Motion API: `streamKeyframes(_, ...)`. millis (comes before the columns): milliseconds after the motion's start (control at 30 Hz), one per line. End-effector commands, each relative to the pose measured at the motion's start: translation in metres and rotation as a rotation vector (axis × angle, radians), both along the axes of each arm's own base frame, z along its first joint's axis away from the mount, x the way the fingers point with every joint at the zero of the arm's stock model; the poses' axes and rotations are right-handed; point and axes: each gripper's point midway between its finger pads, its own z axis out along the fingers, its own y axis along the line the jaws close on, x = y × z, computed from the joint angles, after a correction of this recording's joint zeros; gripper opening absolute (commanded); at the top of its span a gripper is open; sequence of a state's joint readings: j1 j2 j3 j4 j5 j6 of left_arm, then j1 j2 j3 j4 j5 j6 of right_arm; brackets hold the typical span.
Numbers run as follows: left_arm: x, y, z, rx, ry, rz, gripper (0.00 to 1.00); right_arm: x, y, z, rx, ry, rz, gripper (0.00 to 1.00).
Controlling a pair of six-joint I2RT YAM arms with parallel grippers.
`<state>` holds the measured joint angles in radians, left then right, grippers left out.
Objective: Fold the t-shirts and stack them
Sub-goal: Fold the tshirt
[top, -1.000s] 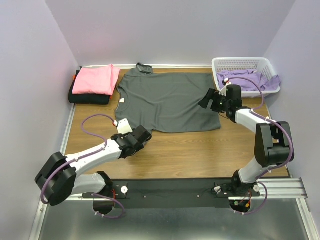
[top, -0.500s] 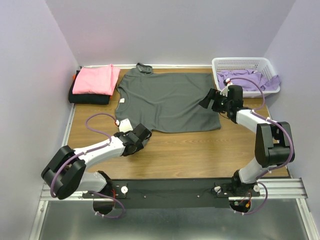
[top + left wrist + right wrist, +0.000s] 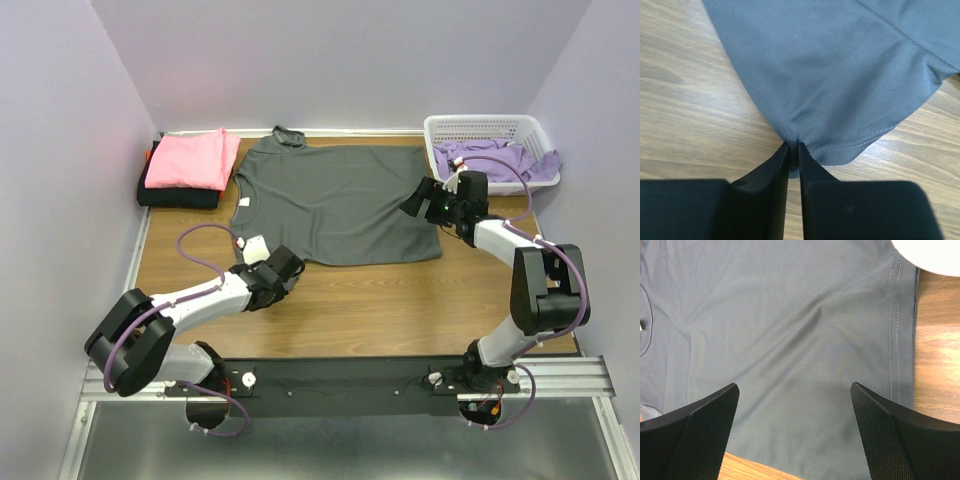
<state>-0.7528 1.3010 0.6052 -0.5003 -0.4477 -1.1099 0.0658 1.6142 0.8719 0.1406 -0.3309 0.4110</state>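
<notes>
the dark grey t-shirt (image 3: 335, 200) lies spread flat at the centre of the table (image 3: 380, 300), collar toward the left. the left gripper (image 3: 793, 146) is pinched on the end of the shirt's near sleeve, fingers almost together with cloth between them. the right gripper (image 3: 794, 387) is spread wide over the shirt's right edge, holding nothing. the folded pink t-shirt (image 3: 188, 160) rests on the black t-shirt (image 3: 175, 196) at far left. lavender t-shirts (image 3: 490, 160) fill the basket (image 3: 480, 121) at far right.

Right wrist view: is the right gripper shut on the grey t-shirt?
No, the right gripper is wide open: its jaws stand far apart, and the grey t-shirt lies flat between them, unpinched.
</notes>
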Motion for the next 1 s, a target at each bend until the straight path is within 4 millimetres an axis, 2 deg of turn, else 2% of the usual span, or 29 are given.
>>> streamKeyframes(0,0.001,-0.004,-0.002,-0.025,-0.018,-0.034,0.15,0.0,-0.003,0.008,-0.004,-0.033,0.005,0.99)
streamKeyframes(33,0.003,-0.004,0.0,-0.025,-0.034,-0.037,0.04,0.001,-0.002,0.009,-0.003,-0.037,0.008,0.99)
streamKeyframes(67,0.006,-0.004,0.003,-0.024,-0.055,-0.05,0.0,0.001,-0.001,0.01,-0.002,-0.038,0.014,0.99)
streamKeyframes(233,0.03,-0.024,0.039,-0.09,-0.23,-0.142,0.0,0.001,-0.001,0.003,-0.002,-0.019,0.012,0.99)
streamKeyframes(300,0.04,-0.025,0.052,-0.066,-0.291,-0.175,0.0,0.0,-0.004,0.0,-0.01,-0.006,-0.005,0.99)
streamKeyframes(400,0.048,-0.023,0.059,-0.023,-0.333,-0.197,0.0,-0.004,-0.01,-0.006,-0.035,0.021,-0.038,0.97)
streamKeyframes(633,0.056,-0.006,0.059,0.094,-0.353,-0.166,0.0,-0.019,-0.02,-0.018,-0.137,0.089,-0.121,0.95)
streamKeyframes(767,0.055,-0.006,0.068,0.068,-0.395,-0.168,0.0,-0.028,-0.04,-0.026,-0.232,0.157,-0.199,0.94)
streamKeyframes(933,0.057,-0.011,0.091,0.001,-0.496,-0.208,0.0,-0.048,-0.065,-0.031,-0.333,0.226,-0.29,0.94)
streamKeyframes(967,0.057,-0.012,0.093,0.003,-0.506,-0.225,0.0,-0.057,-0.07,-0.037,-0.35,0.249,-0.31,0.94)
